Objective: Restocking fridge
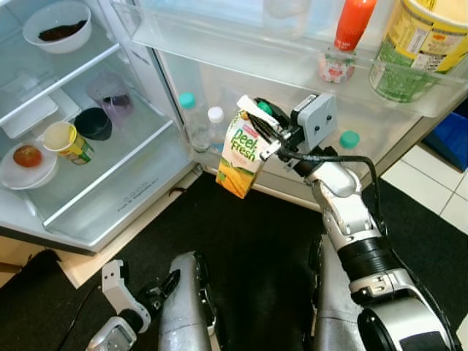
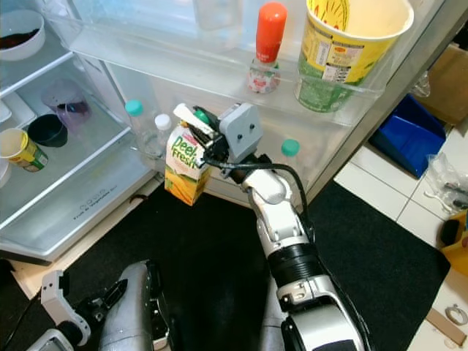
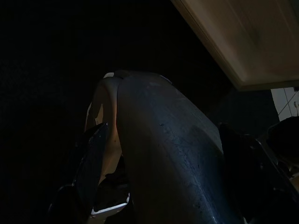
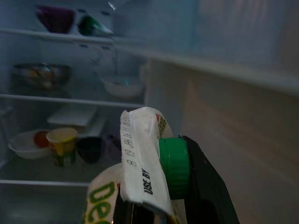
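Door shelf point(image 1: 307, 69) bottles point(image 1: 197, 121) stand behind carton point(image 1: 245, 150) in right tool point(image 1: 269, 131).

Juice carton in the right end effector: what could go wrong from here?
The right end effector pinches the juice carton only at its folded top by the green cap, so the hanging body could swing or slip. The lower door shelf already holds bottles, which the carton might knock on the way in. The left end effector hangs idle by the leg and could not catch it.
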